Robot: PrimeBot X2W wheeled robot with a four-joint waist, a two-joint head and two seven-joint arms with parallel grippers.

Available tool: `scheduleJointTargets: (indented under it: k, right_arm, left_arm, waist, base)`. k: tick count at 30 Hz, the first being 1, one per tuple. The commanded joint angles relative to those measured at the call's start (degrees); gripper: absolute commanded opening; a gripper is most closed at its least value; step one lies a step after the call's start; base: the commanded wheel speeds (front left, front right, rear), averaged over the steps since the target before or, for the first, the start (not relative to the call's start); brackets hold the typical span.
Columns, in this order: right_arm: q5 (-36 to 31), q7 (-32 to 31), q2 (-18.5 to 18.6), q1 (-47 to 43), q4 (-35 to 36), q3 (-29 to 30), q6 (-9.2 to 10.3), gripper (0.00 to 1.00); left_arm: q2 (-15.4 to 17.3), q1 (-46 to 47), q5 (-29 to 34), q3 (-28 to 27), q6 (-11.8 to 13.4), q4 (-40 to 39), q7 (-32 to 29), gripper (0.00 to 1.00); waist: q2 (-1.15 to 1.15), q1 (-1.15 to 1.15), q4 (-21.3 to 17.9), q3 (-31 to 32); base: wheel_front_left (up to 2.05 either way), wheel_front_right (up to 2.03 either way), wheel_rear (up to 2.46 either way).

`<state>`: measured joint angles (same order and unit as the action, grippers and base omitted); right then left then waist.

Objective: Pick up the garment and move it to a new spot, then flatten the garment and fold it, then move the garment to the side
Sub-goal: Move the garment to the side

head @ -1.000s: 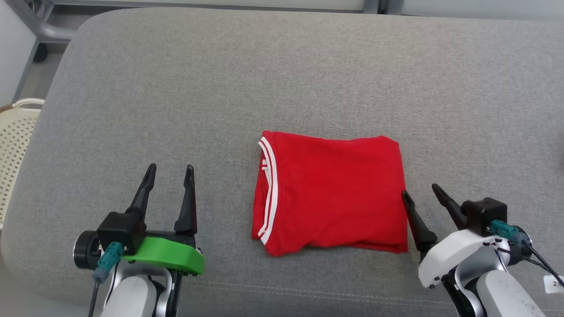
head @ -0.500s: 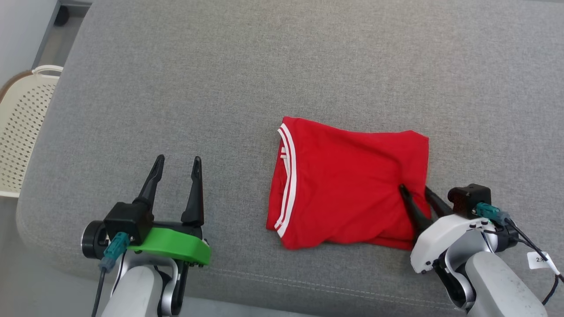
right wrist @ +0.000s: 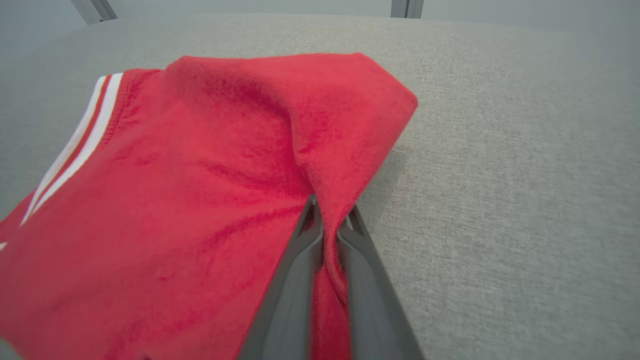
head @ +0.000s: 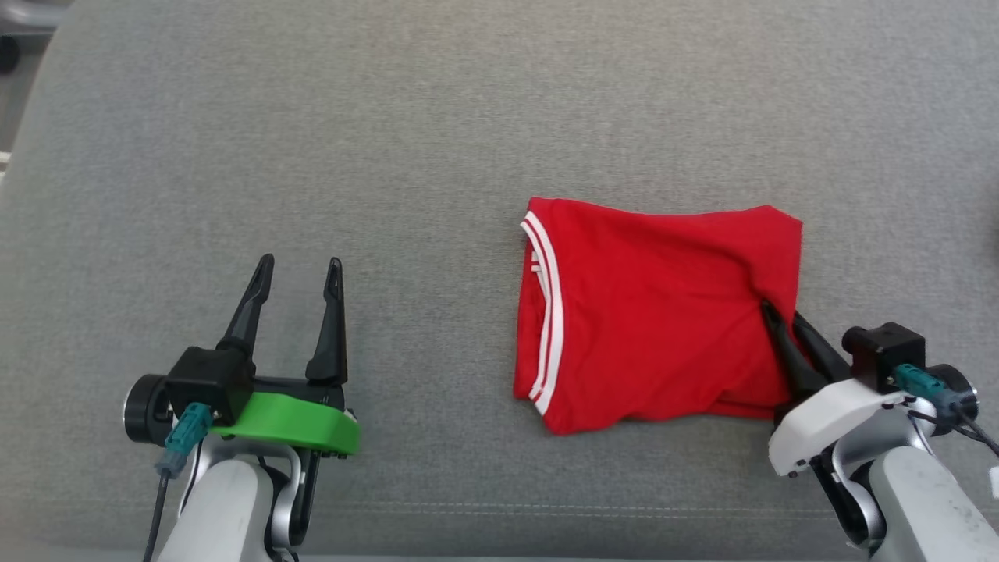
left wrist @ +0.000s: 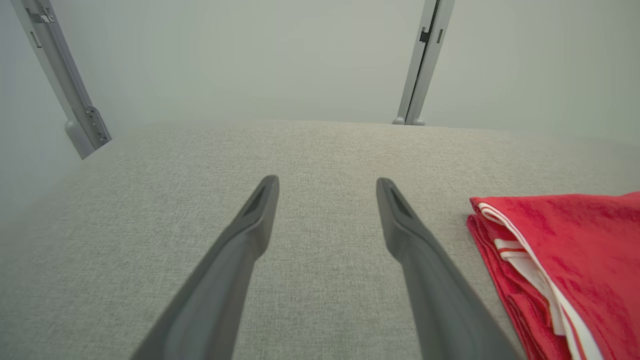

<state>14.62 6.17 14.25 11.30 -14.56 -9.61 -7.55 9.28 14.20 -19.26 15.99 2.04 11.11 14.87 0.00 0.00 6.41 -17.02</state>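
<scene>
Wide grey woven cushion [head: 390, 156], seam [head: 546, 508] stitched along near edge. Behind it, plain pale wall [left wrist: 250, 60] with two slanting grey metal struts [left wrist: 422, 65]. Soft, even light.

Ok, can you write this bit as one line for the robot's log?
right gripper: shut on red garment, right edge | left gripper: open, empty | garment: folded, on grey cushion
</scene>
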Motion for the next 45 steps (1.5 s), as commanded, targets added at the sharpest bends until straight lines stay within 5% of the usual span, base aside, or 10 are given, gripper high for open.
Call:
scheduleJointTargets:
  k: [1, 11, 23, 38, 39, 40, 41, 45]
  right_arm:
    - [-0.8, 0.1, -0.1, -1.3, 1.6, 1.7, 0.12, 0.0]
    - [-3.5, 0.4, -1.4, -3.8, 7.0, 9.2, 0.12, 0.0]
    - [-5.3, 2.1, 1.4, 6.3, 9.9, 15.5, 0.12, 0.0]
    - [-3.8, 6.0, 10.6, 26.2, -10.0, 20.9, 0.12, 0.0]
    - [-4.3, 6.2, 11.0, 27.3, -11.9, 21.5, 0.12, 0.28]
    - [-4.8, 6.5, 11.5, 28.5, -13.6, 22.0, 0.12, 0.88]
    - [-5.2, 6.8, 11.4, 29.6, -15.4, 22.8, 0.12, 1.0]
    - [-6.9, 8.0, 11.1, 32.3, -20.8, 25.0, 0.12, 1.0]
  left_arm:
    - [0.7, 1.1, 0.6, -0.3, -0.1, -0.6, 0.3, 1.0]
    - [3.3, 3.5, 2.0, 0.6, -0.6, -3.2, -1.9, 1.0]
    - [4.9, 7.5, 3.7, 3.5, -2.2, -6.6, -6.2, 1.0]
    - [7.1, 10.4, 5.3, 5.5, -2.7, -10.9, -10.0, 1.0]
    - [7.1, 10.5, 5.3, 5.6, -2.8, -11.1, -10.1, 1.0]
    - [7.2, 10.6, 5.4, 5.7, -2.9, -11.3, -10.1, 1.0]
    - [7.2, 10.7, 5.4, 5.8, -3.0, -11.5, -10.2, 1.0]
    - [7.5, 11.0, 5.2, 5.8, -2.6, -11.8, -10.4, 1.0]
  waist:
    - [0.0, 0.0, -5.9, -1.8]
    - [0.0, 0.0, -16.8, -5.1]
    - [0.0, 0.0, -23.2, -9.4]
    - [0.0, 0.0, -23.1, -15.1]
    - [0.0, 0.0, -22.9, -15.4]
    - [0.0, 0.0, -22.7, -15.7]
    - [0.0, 0.0, -22.6, -16.0]
    - [0.0, 0.0, -22.2, -16.8]
  base:
    - [0.0, 0.0, 0.0]
    - [0.0, 0.0, 0.0]
    - [0.0, 0.0, 0.0]
    - [0.0, 0.0, 0.0]
    - [0.0, 0.0, 0.0]
    - [0.0, 0.0, 0.0]
    - [0.0, 0.0, 0.0]
    - [0.0, 0.0, 0.0]
